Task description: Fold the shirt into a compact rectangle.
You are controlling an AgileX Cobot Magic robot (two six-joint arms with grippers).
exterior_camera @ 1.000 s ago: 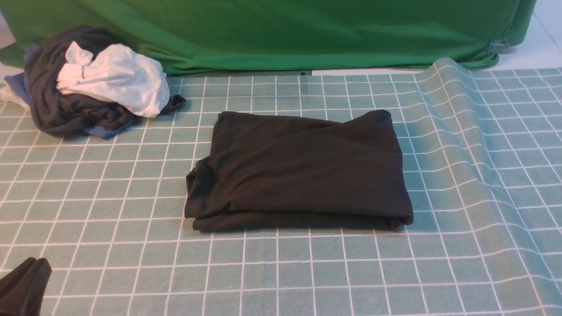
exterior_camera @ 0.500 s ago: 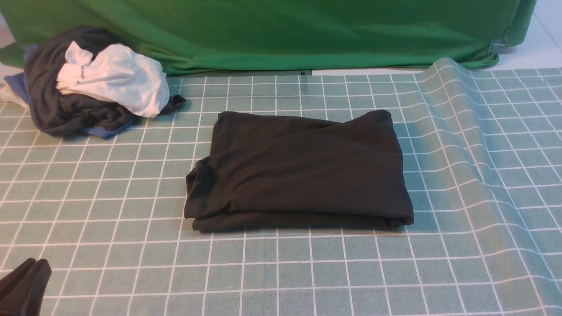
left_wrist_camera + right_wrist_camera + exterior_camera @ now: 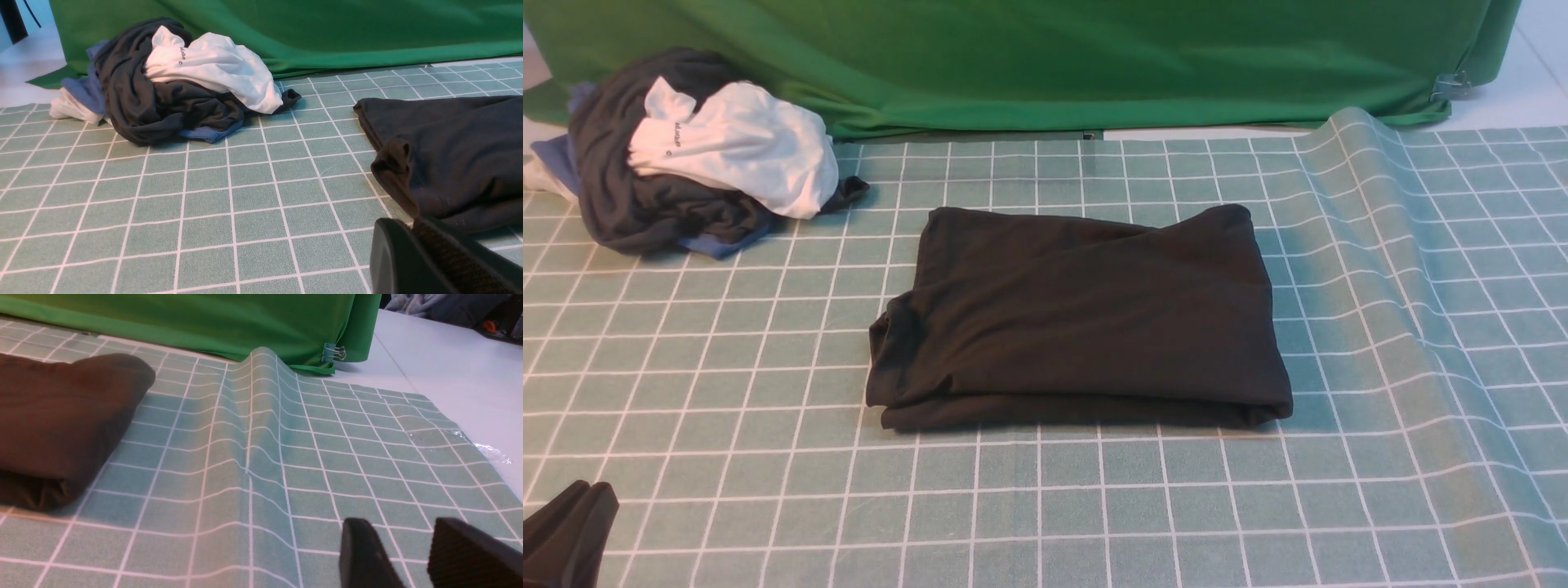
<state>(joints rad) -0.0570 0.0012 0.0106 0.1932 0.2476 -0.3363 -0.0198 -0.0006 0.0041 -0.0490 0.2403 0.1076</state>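
The black shirt (image 3: 1078, 318) lies folded into a rough rectangle in the middle of the checked green tablecloth; its print and tag are hidden. The left wrist view shows its left edge (image 3: 449, 155), the right wrist view its right end (image 3: 61, 424). My left gripper (image 3: 584, 490) is at the near left corner of the table, well away from the shirt, jaws pressed together with nothing between them (image 3: 412, 223). My right gripper (image 3: 402, 531) is out of the front view; in its wrist view the jaws stand apart over bare tablecloth, empty.
A bundle of dark grey, white and blue garments (image 3: 686, 155) sits at the far left. A big green cloth (image 3: 1045, 57) hangs along the back. The tablecloth (image 3: 1372, 245) bulges into a raised ridge right of the shirt. White table surface (image 3: 449, 375) lies beyond it.
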